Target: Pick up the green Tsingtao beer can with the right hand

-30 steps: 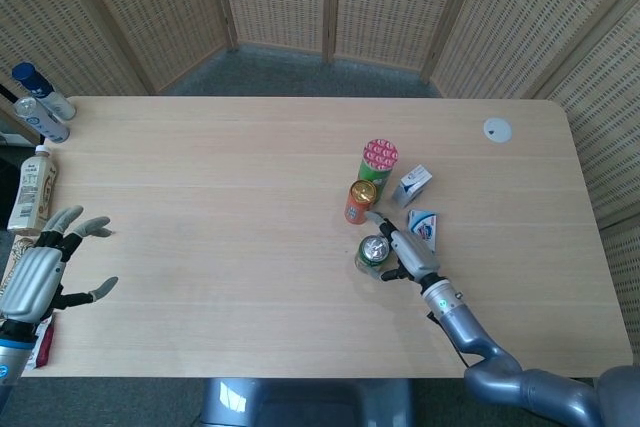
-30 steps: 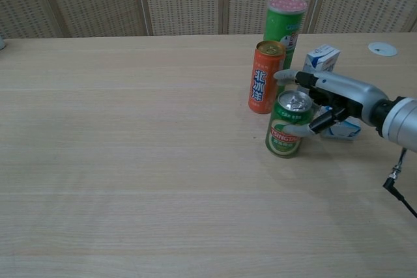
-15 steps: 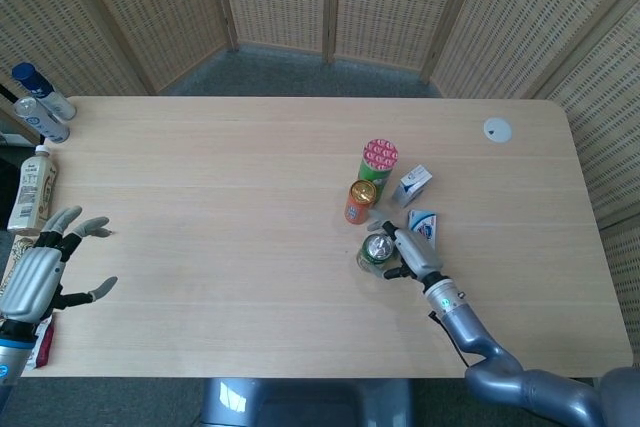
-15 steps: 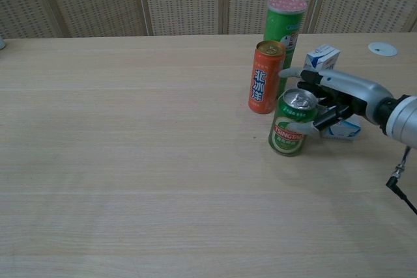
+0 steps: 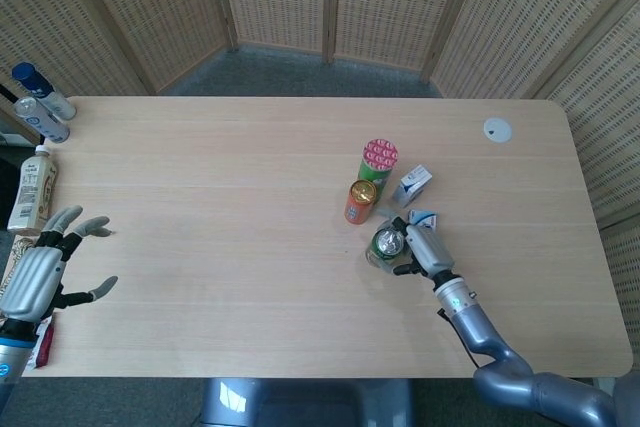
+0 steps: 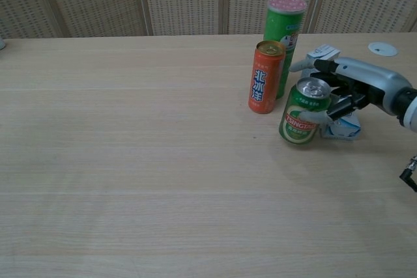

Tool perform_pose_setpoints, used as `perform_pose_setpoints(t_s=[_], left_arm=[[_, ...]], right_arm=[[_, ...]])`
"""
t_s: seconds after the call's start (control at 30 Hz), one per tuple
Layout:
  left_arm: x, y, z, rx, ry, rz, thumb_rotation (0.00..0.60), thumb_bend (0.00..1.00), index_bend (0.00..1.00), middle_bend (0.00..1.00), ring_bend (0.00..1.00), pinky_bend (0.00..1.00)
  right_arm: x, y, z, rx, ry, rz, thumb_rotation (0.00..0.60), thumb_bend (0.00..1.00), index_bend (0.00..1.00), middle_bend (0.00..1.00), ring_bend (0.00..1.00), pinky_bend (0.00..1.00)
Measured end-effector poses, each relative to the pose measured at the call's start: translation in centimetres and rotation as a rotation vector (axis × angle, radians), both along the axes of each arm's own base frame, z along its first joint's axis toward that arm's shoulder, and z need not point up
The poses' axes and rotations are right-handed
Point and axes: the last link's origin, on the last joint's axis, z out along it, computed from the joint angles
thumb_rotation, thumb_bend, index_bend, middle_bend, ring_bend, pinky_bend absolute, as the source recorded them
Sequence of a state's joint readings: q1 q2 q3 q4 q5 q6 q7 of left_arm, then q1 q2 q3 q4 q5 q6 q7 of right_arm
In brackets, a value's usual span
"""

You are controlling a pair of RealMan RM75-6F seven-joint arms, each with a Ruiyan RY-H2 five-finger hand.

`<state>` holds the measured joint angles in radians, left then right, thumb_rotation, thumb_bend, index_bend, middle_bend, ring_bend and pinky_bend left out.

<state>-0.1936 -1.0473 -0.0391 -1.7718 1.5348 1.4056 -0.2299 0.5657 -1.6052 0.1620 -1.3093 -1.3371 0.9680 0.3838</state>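
Left hand (image 5: 40, 272) is held at the near-left table edge, palm down, fingers spread, nothing in it; grey metallic shell, dark joints. Not seen in chest view. Unchanged from the earlier frames.

Far-left edge: two clear bottles with blue caps (image 5: 40, 107) are laid side by side; nearer, a tall beige-labelled bottle (image 5: 32, 190) with a white cap. Table (image 5: 220, 197) is light wood laminate with fine horizontal grain and rounded corners.

Centre-right cluster: slim orange can (image 6: 266, 77), white vertical lettering, gold rim, upright. Just behind it to the right, a tall green tube (image 6: 284, 25) with a pink patterned lid.

Green Tsingtao beer can (image 6: 303, 120) is found right of and nearer than the orange can, tilted with its top leaning right toward the hand; silver lid, red label band. Whether its base is off the table cannot be told. Compared with 1.0 s ago it is shifted right and further from the camera.

Right hand (image 6: 345, 86) is brought in from the right, forearm low over the table, and wrapped around the can: thumb across the near side, fingers (image 6: 306, 66) curled over the far side. The can is gripped. The hand is seen further right than before.

Small white-and-blue cartons (image 5: 414, 185) are partly hidden behind the hand. A white round disc (image 5: 497, 129) lies far right.
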Motion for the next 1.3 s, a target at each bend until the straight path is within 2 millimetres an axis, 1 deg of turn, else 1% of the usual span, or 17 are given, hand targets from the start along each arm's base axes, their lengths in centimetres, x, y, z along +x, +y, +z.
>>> perform_pose_setpoints(t_s=[0.1,0.2,0.3,0.6,0.83,1.03,1.3], left_arm=[[0.0,0.0,0.1,0.002,0.001,0.000,0.566,0.27,0.19,0.34,0.08,0.00],[0.1,0.0,0.1,0.002,0.002,-0.005,0.566,0.27,0.19,0.34,0.08,0.00],[0.2,-0.1,0.0,0.002,0.001,-0.008,0.567,0.27,0.19,0.34,0.08,0.00],[0.3,-0.1,0.1,0.006,-0.004,-0.018,0.568,0.27,0.19,0.34,0.08,0.00],[0.2,-0.5,0.0,0.009,-0.014,-0.022,0.569,0.27,0.19,0.34,0.08,0.00],[-0.1,-1.3,-0.1,0.009,-0.022,-0.019,0.567,0.27,0.19,0.34,0.08,0.00],[-0.6,-1.9,0.2,0.021,-0.026,-0.012,0.565,0.27,0.19,0.34,0.08,0.00]], right_arm=[[0.0,-0.1,0.9,-0.018,0.001,0.003,0.600,0.31,0.13,0.39,0.58,0.58],[0.0,-0.3,2.1,-0.040,0.004,0.010,0.600,0.31,0.13,0.41,0.59,0.61],[0.2,-0.5,3.5,-0.068,0.008,0.018,0.600,0.31,0.13,0.43,0.59,0.62],[0.8,-0.8,8.5,-0.143,0.024,0.026,0.600,0.31,0.13,0.43,0.59,0.61],[2.1,-1.0,12.5,-0.200,-0.002,0.028,0.600,0.31,0.13,0.43,0.59,0.62],[3.1,-1.0,14.4,-0.231,-0.014,0.043,0.600,0.31,0.13,0.43,0.59,0.61],[4.4,-1.0,15.5,-0.253,-0.020,0.068,0.600,0.31,0.14,0.43,0.59,0.61]])
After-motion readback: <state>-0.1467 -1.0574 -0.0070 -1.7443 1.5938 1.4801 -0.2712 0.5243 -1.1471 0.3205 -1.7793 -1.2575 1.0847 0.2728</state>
